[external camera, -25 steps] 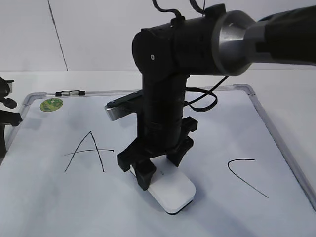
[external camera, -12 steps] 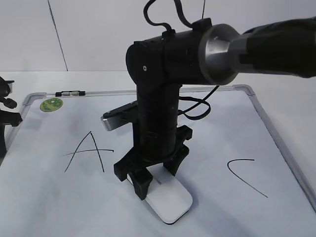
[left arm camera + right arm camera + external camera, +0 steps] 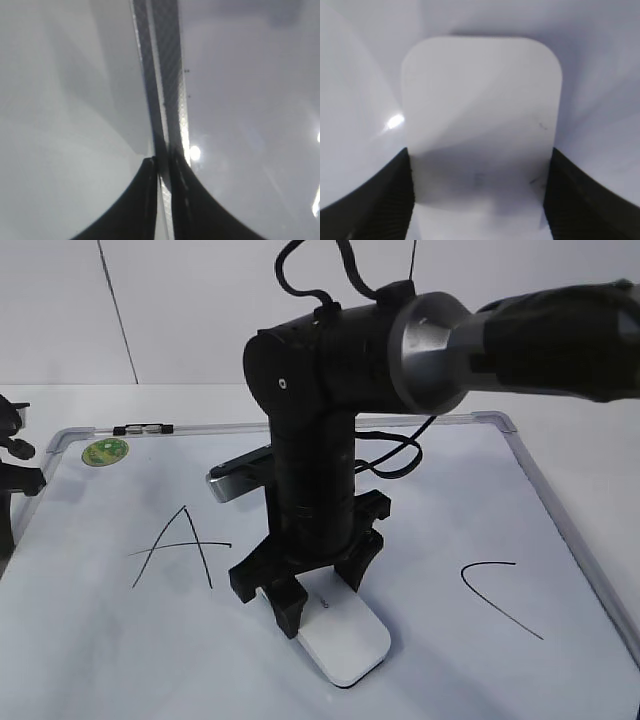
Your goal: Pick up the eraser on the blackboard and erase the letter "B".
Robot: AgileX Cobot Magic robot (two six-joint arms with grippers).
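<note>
Eraser [image 3: 345, 640]: smooth white plastic, rounded corners, flat on the blackboard [image 3: 80, 640].
Right end effector [image 3: 318, 592]: ribbed black fingers clamping the eraser's sides.
Left end effector [image 3: 162, 200]: fingers nearly together on the grey frame edge; grip unclear.

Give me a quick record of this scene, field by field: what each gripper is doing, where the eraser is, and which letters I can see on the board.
right gripper: closed on the eraser, fingers on both its sides
eraser position: flat on the blackboard, between A and C
left gripper: closed, over the board's frame edge
letters visible: A, C
letter B: not visible
other: green sticker, top left corner
</note>
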